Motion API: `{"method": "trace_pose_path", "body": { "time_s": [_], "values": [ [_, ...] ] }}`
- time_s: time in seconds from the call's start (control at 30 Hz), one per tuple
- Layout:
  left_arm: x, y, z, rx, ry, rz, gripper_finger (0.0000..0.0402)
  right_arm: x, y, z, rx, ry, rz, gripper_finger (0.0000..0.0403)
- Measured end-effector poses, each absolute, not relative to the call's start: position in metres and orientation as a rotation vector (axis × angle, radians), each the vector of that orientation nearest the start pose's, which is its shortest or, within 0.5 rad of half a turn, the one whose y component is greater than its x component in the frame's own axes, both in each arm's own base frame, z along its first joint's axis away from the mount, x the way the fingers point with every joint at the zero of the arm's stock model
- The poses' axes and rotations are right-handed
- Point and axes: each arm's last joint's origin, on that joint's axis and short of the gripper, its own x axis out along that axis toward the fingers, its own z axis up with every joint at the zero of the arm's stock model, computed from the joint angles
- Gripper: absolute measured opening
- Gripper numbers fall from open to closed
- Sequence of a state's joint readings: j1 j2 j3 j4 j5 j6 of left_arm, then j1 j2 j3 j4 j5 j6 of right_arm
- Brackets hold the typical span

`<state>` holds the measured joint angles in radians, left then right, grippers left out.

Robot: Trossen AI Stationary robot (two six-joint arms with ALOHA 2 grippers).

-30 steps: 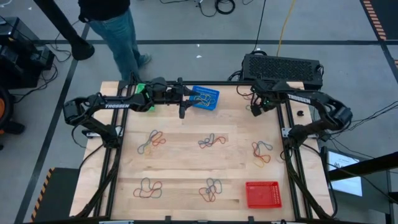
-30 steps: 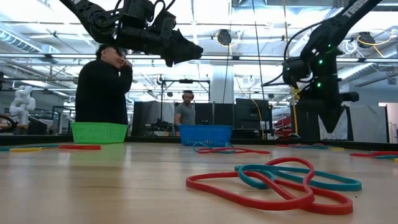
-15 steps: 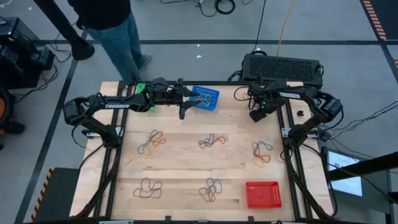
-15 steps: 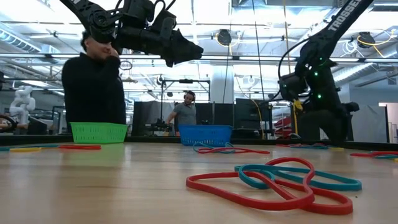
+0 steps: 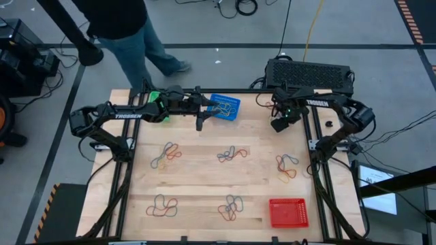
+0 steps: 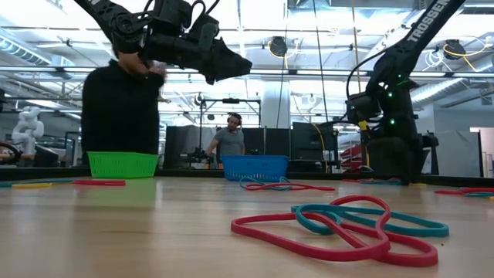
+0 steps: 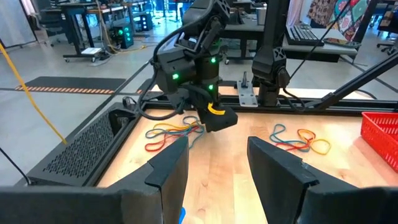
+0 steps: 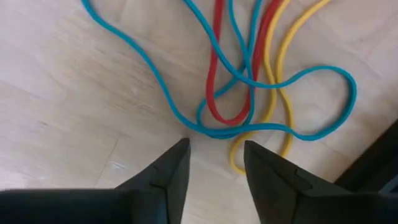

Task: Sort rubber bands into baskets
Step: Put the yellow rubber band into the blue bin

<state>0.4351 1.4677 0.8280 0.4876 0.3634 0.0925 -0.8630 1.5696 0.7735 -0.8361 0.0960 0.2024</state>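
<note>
My right gripper [image 5: 278, 124] is low over the desk's [image 5: 204, 184] far right corner, right above a tangle of blue, red and yellow rubber bands [image 8: 249, 81]. Fingers [image 8: 168, 171] parted a little, nothing between them, tips just short of the nearest blue loop. From the left wrist view I see that same gripper [image 7: 219, 118] down by the bands [image 7: 171, 132], with a yellow bit on it; can't tell what that is.

My left gripper [image 5: 199, 124] is up off the desk near the far edge, just beside the blue basket [image 5: 224, 107]. Fingers [image 7: 168, 165] apart, empty.

Baskets:
- green basket [image 5: 157, 102] at the far edge, partly under my left arm
- blue basket at the far edge near the middle, a few bands lying in it
- red basket [image 5: 287, 212] near the front right corner; can't see any bands in it

Loose band clusters on the desk:
- left of centre [image 5: 166, 154]
- centre [image 5: 233, 154]
- near the right edge [image 5: 287, 165]
- front left [image 5: 162, 205]
- front middle [image 5: 231, 206]

Low view: a red and teal bundle [image 6: 340, 225] lies closest to the camera.

A person [image 5: 129, 34] is walking past the far left corner.
</note>
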Motion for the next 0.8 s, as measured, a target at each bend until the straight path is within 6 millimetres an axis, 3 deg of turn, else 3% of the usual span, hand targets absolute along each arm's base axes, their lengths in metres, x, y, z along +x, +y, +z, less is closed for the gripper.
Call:
{"method": "trace_pose_path", "body": {
  "time_s": [0.17,0.43,0.8],
  "values": [
    [0.2935,0.1246,0.2526,0.027,0.153,0.057,0.0173,0.1502,-0.1735,0.1322,0.767,1.563,-0.876,0.0117],
    [0.2939,0.1237,0.2525,0.027,0.154,0.053,0.0173,0.1511,-0.1728,0.1318,0.757,1.597,-0.852,0.0106],
    [0.2936,0.1236,0.2510,0.017,0.168,0.053,0.0173,0.1489,-0.1720,0.1315,0.735,1.629,-0.893,0.0005]
  ]
}}
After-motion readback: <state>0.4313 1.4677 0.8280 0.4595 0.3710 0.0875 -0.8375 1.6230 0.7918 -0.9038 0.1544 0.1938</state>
